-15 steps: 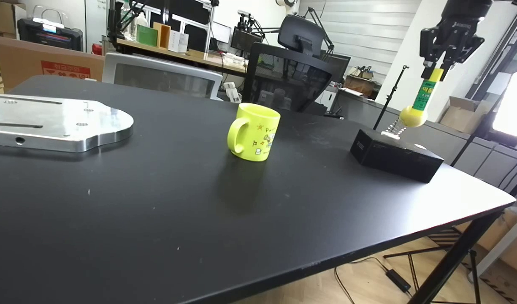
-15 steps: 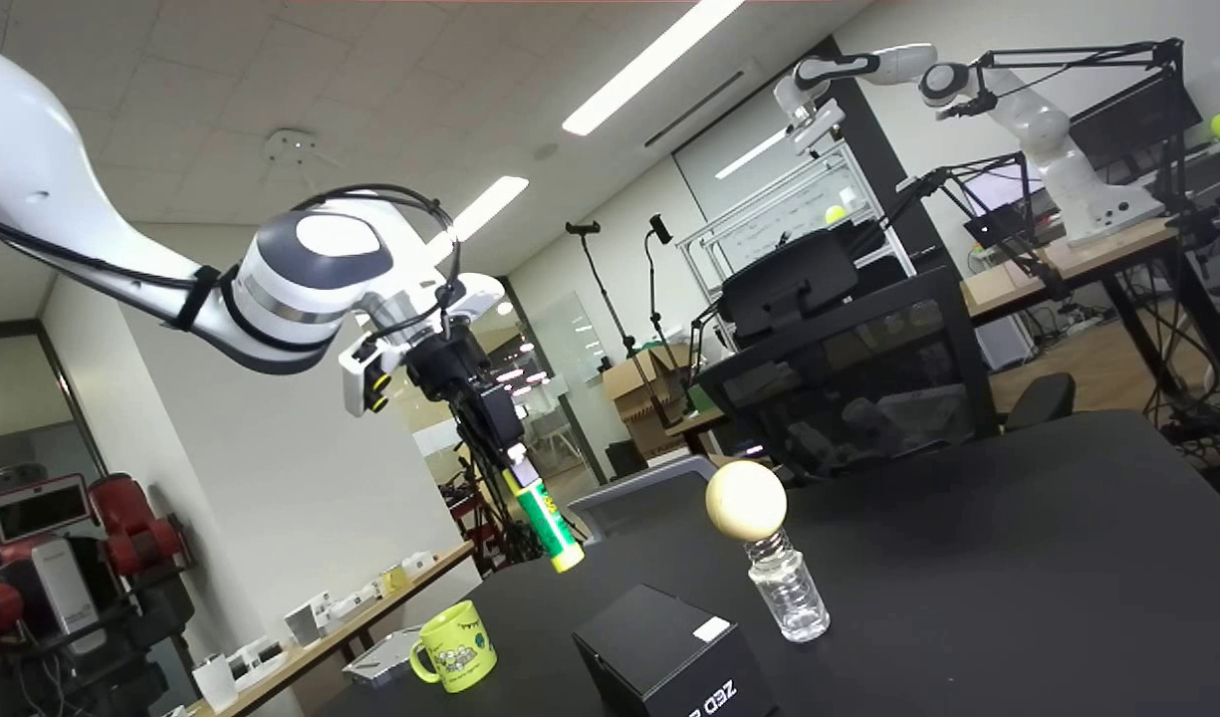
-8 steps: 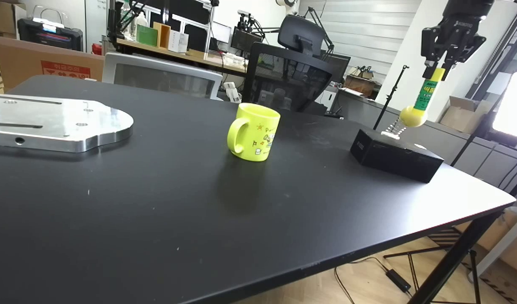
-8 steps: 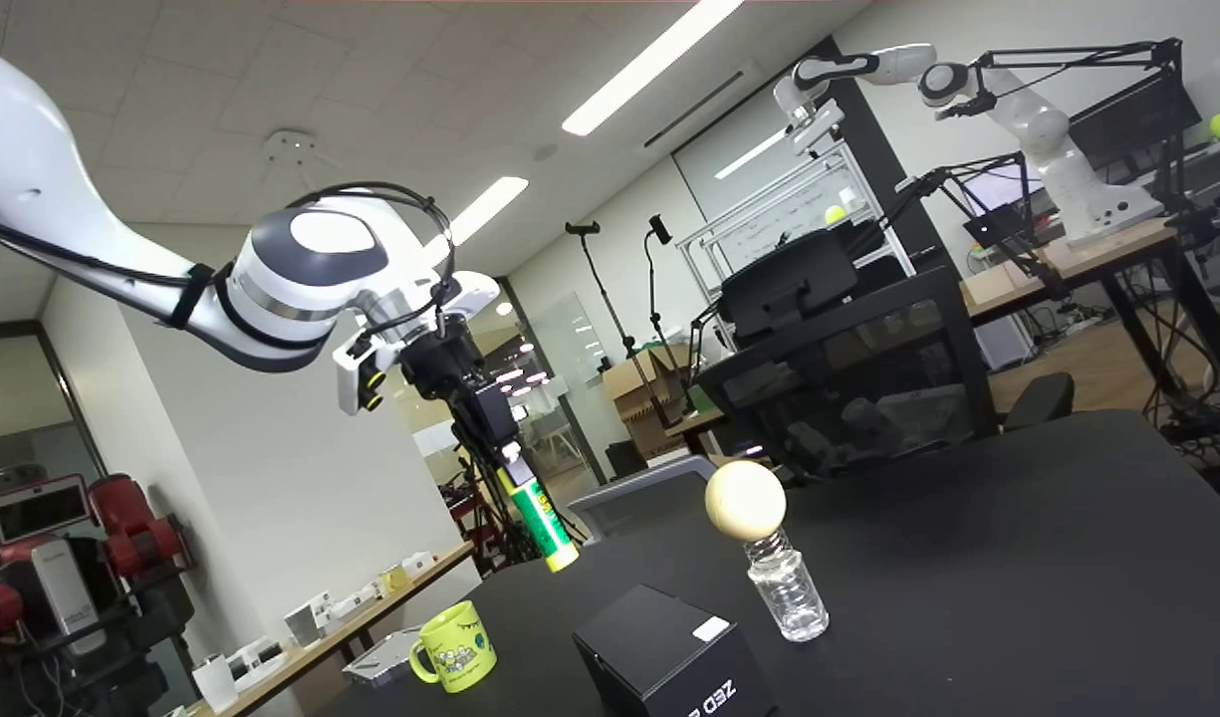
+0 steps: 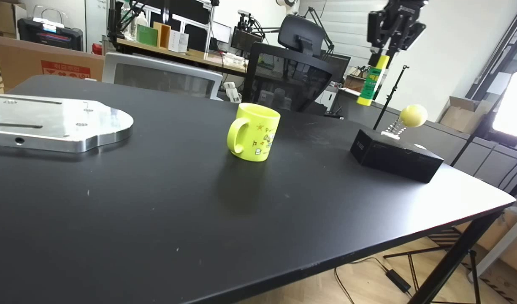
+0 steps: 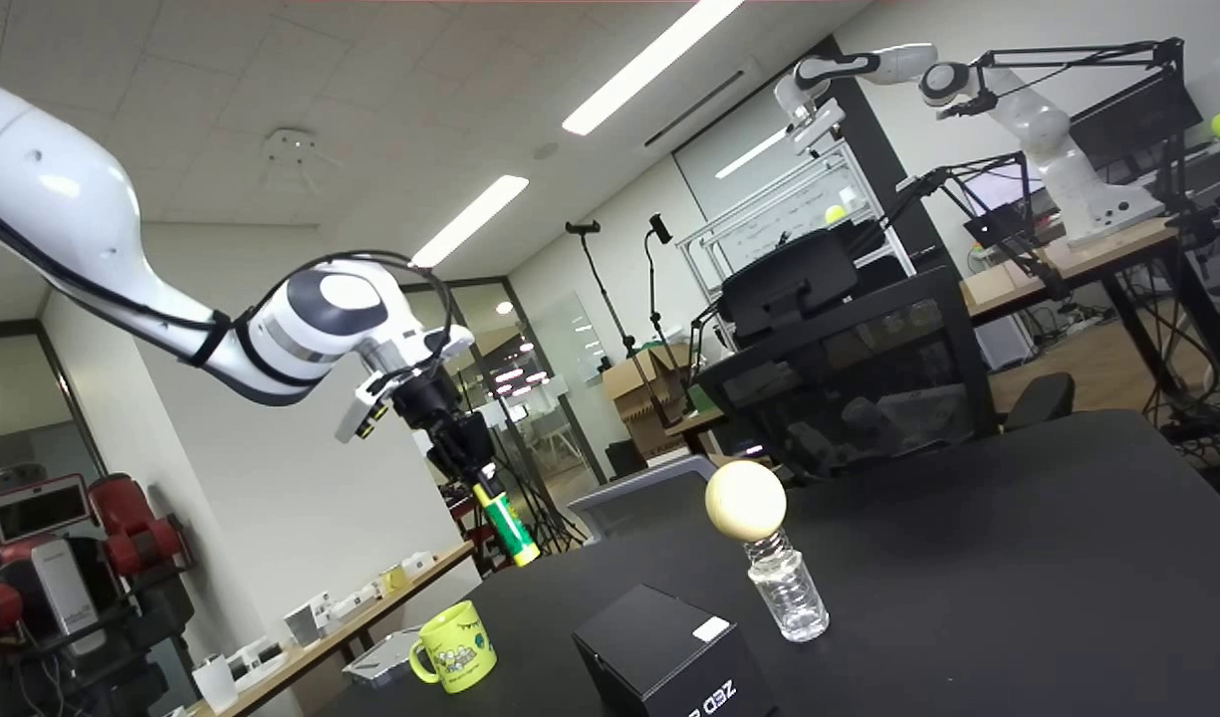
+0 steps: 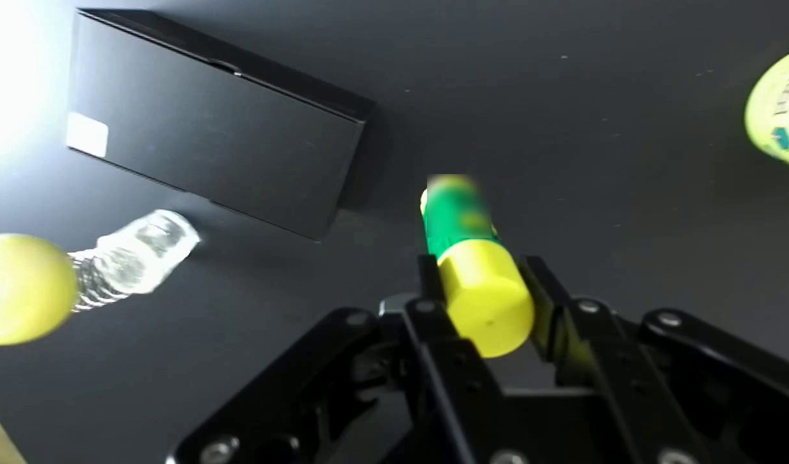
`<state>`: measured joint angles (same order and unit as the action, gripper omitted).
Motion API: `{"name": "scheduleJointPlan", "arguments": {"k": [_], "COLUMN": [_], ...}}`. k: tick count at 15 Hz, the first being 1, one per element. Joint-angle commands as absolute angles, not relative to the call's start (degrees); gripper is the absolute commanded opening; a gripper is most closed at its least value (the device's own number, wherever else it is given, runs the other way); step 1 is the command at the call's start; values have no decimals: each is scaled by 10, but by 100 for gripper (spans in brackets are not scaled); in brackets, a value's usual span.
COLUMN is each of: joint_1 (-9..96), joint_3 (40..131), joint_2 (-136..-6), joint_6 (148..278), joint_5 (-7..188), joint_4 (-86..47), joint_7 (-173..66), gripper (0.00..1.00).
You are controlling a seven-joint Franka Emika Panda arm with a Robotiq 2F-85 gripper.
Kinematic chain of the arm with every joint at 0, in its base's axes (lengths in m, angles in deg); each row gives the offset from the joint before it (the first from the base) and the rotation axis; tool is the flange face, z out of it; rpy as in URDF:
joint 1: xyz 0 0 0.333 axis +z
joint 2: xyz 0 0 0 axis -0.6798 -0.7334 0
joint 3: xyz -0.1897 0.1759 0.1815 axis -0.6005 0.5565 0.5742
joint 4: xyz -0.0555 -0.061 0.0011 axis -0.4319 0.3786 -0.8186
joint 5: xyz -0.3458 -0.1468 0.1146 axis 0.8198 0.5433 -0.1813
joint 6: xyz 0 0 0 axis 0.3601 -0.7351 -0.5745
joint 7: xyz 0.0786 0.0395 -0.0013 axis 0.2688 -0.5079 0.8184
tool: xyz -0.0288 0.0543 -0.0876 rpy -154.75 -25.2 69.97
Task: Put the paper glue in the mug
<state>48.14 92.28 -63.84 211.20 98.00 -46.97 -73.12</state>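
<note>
Wrist view shows the gripper [image 7: 481, 278] pinching the yellow upper end of the slim green-and-yellow paper glue tube [image 5: 372, 81], which hangs tilted above the black flat-topped desk [image 5: 190, 211]. The lime-green handled mug [image 5: 259, 133] with printed pictures stands upright, well in from the desk's near edge in an exterior view, a broad stretch of desk between it and the rectangular black box [image 5: 395, 155]. Since the earlier frame, gripper and tube have shifted toward the mug in that view, baring the pale yellow round ball [image 5: 413, 115] that the tube partly covered; mug and box stay put.
</note>
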Motion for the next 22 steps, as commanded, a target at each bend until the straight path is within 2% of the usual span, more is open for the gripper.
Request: {"name": "scheduleJointPlan", "arguments": {"k": [1,7,8,15,16,22], "joint_1": [530,584,584,590,587,590], "joint_3": [957,1001,995,996,998,993], "joint_2": [-663,-683,-675,-681,-689,-754], "joint_6": [2108,2207,2195,2208,2200,2162], "joint_5": [975,949,949,949,944,951], "joint_4": [-434,-441,-450,-450,-439,-371], "joint_7": [-729,-689,-698,-690,-681,-642], "gripper": [9,9,34,34,9,9]}}
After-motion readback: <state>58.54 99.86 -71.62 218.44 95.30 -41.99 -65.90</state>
